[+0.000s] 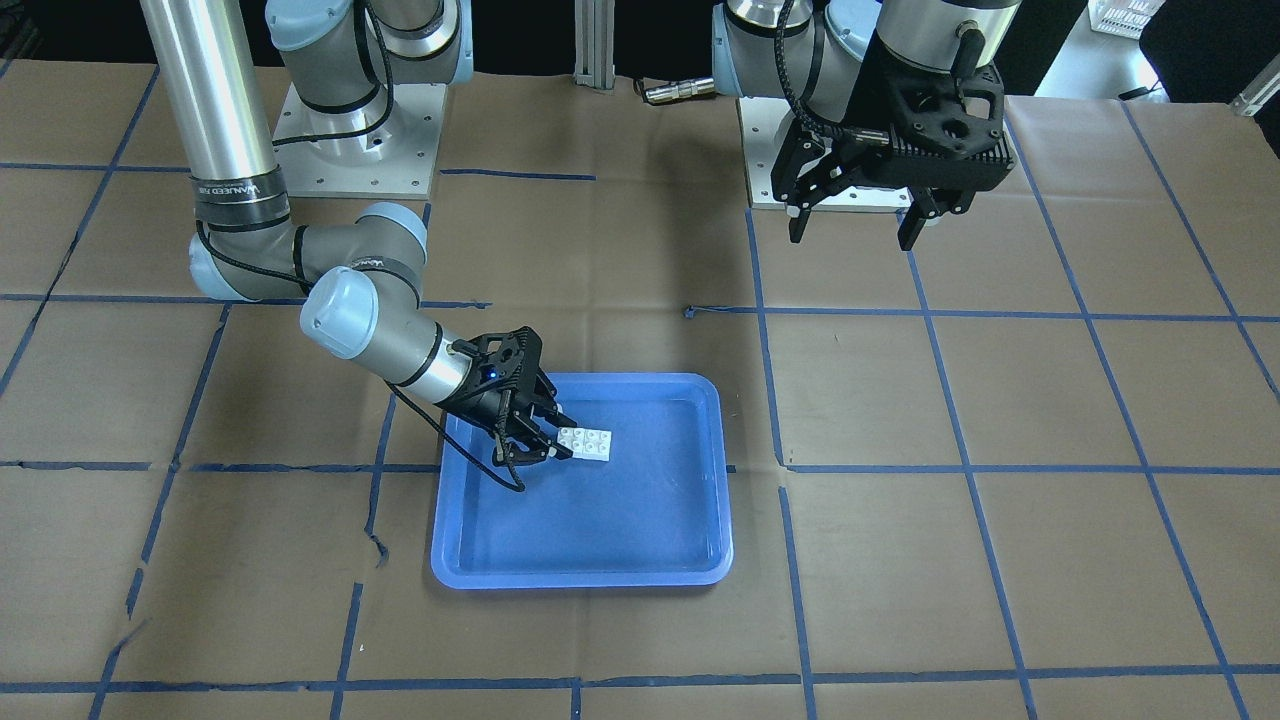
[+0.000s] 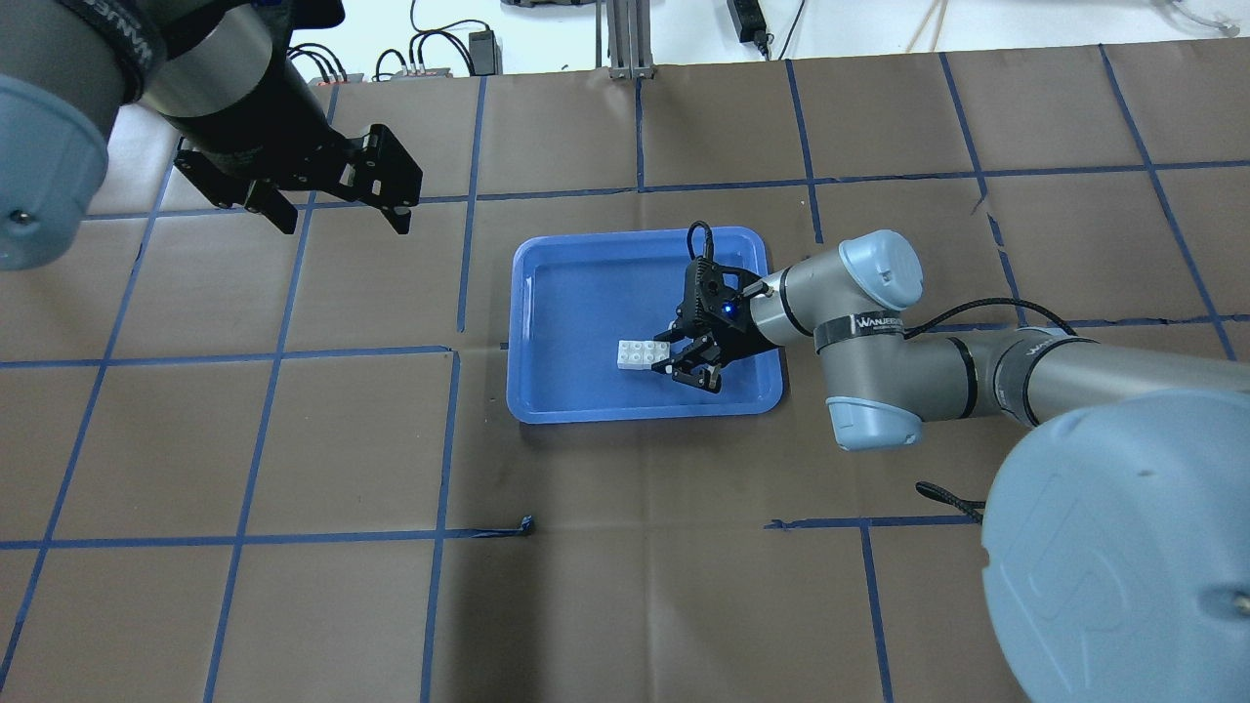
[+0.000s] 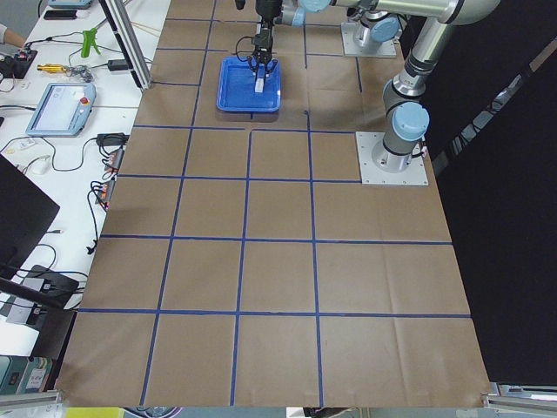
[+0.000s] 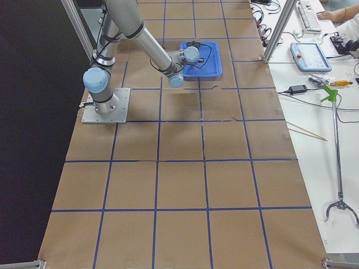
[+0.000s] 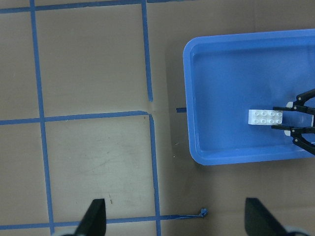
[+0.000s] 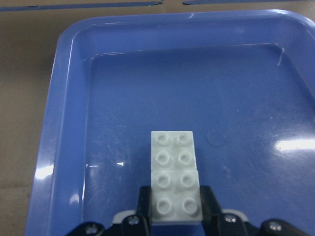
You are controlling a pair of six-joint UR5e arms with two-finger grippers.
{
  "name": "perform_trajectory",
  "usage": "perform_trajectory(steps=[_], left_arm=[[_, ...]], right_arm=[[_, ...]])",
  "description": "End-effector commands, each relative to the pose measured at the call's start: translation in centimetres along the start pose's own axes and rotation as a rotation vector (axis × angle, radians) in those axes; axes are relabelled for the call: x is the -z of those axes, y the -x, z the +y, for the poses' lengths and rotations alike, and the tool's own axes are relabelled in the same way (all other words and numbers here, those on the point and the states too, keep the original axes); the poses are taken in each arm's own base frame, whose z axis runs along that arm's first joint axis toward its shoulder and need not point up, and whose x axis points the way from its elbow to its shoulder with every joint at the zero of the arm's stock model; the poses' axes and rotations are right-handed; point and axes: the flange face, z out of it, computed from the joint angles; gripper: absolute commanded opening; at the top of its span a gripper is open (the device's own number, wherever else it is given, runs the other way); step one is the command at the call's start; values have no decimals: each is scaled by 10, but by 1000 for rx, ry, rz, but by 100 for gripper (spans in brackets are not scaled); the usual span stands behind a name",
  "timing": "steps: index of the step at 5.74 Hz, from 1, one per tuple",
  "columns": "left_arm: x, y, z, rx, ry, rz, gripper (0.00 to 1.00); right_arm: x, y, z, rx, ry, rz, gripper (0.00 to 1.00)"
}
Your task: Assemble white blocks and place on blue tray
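The two white blocks point(image 1: 585, 443) lie joined in a row as one long piece on the floor of the blue tray point(image 1: 720, 480). My right gripper point(image 1: 565, 437) reaches low into the tray, its fingers closed on the sides of the near block. The wrist view shows the blocks point(image 6: 174, 172) with black pads point(image 6: 143, 201) against both sides. They also show from overhead point(image 2: 643, 354), with the right gripper point(image 2: 674, 356) at their end. My left gripper point(image 2: 345, 227) hangs open and empty, high over the table, away from the tray point(image 2: 522, 322).
Brown paper with a blue tape grid covers the table. Both arm bases point(image 1: 360, 140) stand on grey plates at the robot's edge. A loose scrap of blue tape point(image 2: 527, 525) lies on the paper near the tray. A bench with tools point(image 4: 328, 84) stands along one side of the table.
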Motion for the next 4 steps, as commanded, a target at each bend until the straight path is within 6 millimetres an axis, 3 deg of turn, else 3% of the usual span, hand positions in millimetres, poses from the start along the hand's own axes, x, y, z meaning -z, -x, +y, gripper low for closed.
perform_trajectory(steps=[1, 4], left_arm=[[0, 0, 0, 0, 2, -1, 99], [0, 0, 0, 2, 0, -2, 99]], right_arm=[[0, 0, 0, -4, -4, -3, 37], [-1, 1, 0, -6, -8, -6, 48]])
